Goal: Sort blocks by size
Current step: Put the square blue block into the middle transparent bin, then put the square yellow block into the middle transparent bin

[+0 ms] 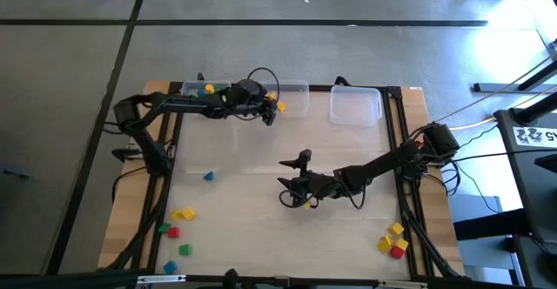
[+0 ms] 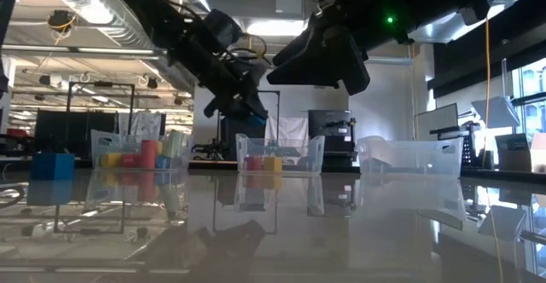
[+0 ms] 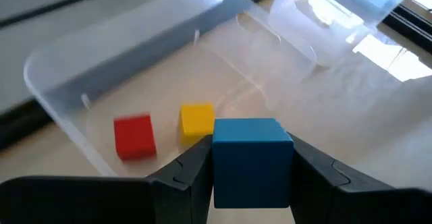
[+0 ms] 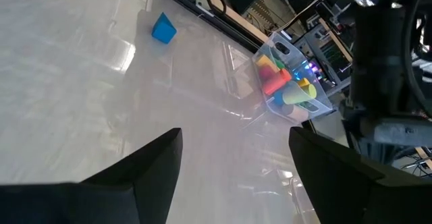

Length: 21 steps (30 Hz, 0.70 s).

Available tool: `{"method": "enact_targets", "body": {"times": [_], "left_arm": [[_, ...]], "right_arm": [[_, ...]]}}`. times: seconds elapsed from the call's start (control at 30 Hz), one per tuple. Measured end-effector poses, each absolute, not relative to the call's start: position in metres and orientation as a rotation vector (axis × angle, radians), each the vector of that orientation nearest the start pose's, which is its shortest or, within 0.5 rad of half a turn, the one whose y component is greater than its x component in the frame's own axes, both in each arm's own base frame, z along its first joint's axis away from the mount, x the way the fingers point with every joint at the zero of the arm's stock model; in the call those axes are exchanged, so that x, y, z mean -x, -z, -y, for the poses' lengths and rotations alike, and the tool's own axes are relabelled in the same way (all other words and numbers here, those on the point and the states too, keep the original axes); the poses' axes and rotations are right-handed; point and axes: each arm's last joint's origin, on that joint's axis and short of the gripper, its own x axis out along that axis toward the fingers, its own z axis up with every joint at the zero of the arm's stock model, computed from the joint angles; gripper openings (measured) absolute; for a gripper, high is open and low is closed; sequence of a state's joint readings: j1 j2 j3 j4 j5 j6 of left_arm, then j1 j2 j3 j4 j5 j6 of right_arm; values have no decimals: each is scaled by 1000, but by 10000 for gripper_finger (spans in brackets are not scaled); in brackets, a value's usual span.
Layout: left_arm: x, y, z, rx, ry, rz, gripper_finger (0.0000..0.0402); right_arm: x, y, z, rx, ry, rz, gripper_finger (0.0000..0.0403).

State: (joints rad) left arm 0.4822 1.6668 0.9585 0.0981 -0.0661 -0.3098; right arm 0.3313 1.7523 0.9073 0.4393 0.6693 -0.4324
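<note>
My left gripper (image 3: 251,158) is at the table's far side, over the middle clear bin (image 3: 81,69), shut on a blue cube (image 3: 251,150); it also shows in the high view (image 1: 268,113). A red cube (image 3: 134,135) and a yellow cube (image 3: 196,119) lie on that bin's floor. My right gripper (image 1: 293,181) is open and empty above the table's middle; a small yellow block (image 1: 306,204) lies beside it. A blue block (image 4: 163,30) lies alone on the table, left of centre. My left gripper pinches the blue cube by two opposite side faces (image 3: 220,173) between its two fingers. The fingers come slanting down from the table's left. The cube is lifted clear, tilted, above the middle bin's near wall.
The left bin (image 1: 202,90) holds several blocks; the right bin (image 1: 355,104) shows none. Loose blocks lie at the near left (image 1: 177,231) and near right (image 1: 393,241). Bare table lies between those two groups.
</note>
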Motion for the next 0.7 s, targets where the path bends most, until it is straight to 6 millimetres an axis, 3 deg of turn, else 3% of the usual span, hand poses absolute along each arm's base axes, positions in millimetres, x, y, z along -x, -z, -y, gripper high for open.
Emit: {"method": "enact_targets", "body": {"times": [0.43,0.7], "left_arm": [[-310,-192,-182,416,-663,-456,148],[-310,-190,-181,400,-635,-480,221]], "right_arm": [[-344,-182,-100,630,247,-448,278],[-344,-182,-100,631,246,-450,278]]}}
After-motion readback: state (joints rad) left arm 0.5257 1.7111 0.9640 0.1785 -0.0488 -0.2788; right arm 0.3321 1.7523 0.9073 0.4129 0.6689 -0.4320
